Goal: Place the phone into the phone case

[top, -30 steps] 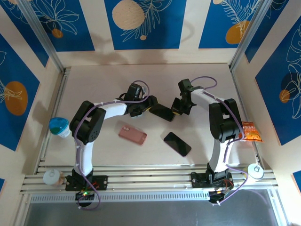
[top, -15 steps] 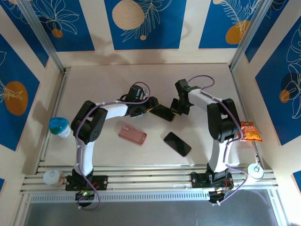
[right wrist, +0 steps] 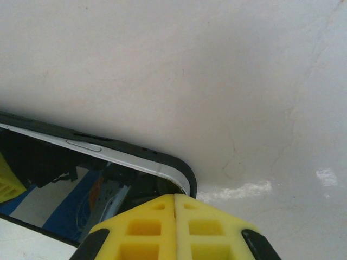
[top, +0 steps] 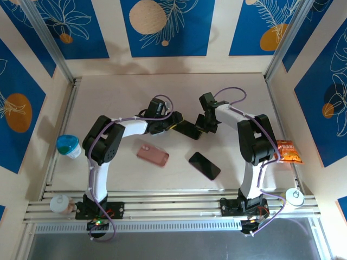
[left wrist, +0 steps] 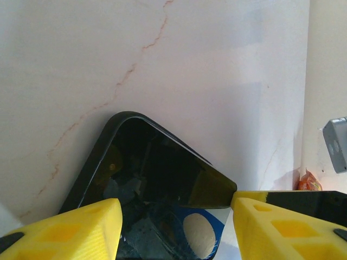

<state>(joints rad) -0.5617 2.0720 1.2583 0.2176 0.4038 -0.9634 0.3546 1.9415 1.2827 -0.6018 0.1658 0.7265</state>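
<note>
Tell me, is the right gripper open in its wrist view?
No, the right gripper has its two yellow fingertips pressed together with no gap, right beside a corner of the phone.

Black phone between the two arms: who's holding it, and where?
The left gripper holds the black phone by its two side edges, near one end. The right gripper, shut, just sits at a corner.

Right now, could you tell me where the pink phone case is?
In the top view the pink phone case lies flat left of centre, with the loose black phone to its right.
</note>
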